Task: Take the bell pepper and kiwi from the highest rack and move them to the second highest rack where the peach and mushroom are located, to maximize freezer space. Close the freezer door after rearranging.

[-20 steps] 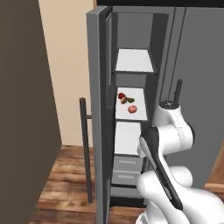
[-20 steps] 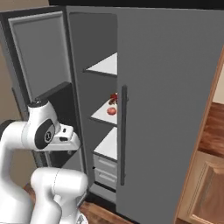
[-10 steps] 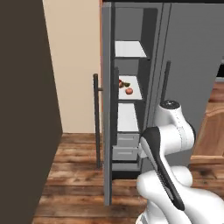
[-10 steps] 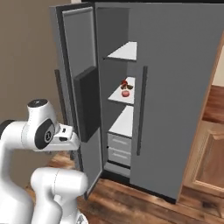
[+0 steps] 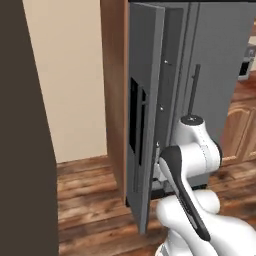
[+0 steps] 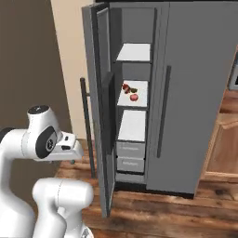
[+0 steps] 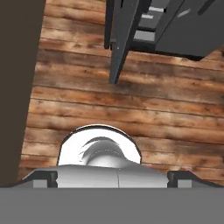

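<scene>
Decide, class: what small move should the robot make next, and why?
Probably swing the arm round to the outer face of the freezer door to push it shut. The door stands wide open, the top shelf looks bare, and the produce sits together on the second shelf, so only closing seems left.

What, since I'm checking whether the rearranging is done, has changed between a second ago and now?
Only the base drove, which shifted both base views. Nothing was taken hold of or let go. The bell pepper and peach lie on the second highest rack as before. The freezer door still stands open. The gripper stays open and holds nothing, pointing at the wood floor.
</scene>
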Robot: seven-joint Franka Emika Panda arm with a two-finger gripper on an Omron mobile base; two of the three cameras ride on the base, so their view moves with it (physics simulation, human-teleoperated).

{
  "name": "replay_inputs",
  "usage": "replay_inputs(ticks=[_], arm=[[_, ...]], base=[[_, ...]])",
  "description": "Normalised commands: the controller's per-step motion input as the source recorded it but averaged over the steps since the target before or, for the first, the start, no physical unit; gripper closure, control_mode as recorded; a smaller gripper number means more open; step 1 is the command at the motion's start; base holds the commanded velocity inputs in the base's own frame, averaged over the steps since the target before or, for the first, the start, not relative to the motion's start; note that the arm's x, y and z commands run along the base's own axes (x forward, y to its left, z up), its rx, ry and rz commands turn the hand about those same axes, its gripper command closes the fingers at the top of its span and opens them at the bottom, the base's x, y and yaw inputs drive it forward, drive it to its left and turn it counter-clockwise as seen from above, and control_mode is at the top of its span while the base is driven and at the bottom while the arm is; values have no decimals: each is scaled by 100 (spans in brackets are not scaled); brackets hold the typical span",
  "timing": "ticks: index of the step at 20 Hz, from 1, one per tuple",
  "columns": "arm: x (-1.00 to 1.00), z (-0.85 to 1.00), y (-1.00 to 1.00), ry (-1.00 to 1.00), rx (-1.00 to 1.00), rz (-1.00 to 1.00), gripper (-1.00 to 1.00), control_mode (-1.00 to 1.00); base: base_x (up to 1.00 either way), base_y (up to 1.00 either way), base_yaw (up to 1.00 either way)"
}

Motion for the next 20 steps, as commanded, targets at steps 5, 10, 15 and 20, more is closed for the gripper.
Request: replay_inputs(ticks=[5,10,15,20], arm=[[0,0,0,0,0,0,-100,100],[0,0,0,0,0,0,-100,100],[0,0,0,0,0,0,-100,100],[0,0,0,0,0,0,-100,100]], base=[[3,100,-60],[15,100,-69],[21,100,-71],[25,100,-67]])
